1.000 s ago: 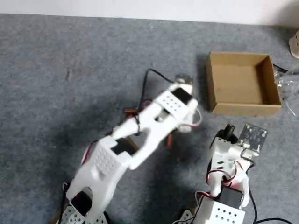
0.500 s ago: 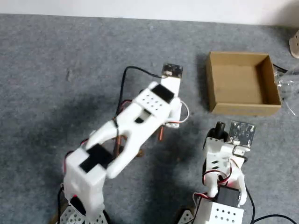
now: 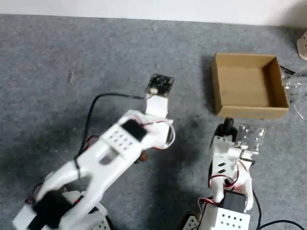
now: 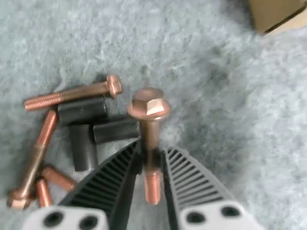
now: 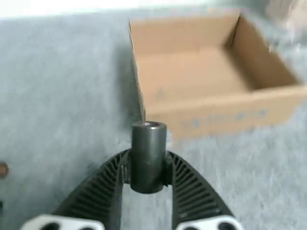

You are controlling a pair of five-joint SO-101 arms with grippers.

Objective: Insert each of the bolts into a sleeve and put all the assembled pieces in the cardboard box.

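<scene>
a grey, fuzzy carpet (image 3: 72, 52) covers the table from edge to edge. along its far side runs a plain white strip (image 3: 144, 7); whether this is a wall or a bare edge cannot be told. the light is soft and even, and a broad dim shadow (image 3: 29, 139) lies on the carpet at the near left. at the right edge some crinkled clear plastic (image 3: 295, 84) rests on the carpet, with a pale beige object (image 3: 302, 45) just beyond it in the far corner.
</scene>
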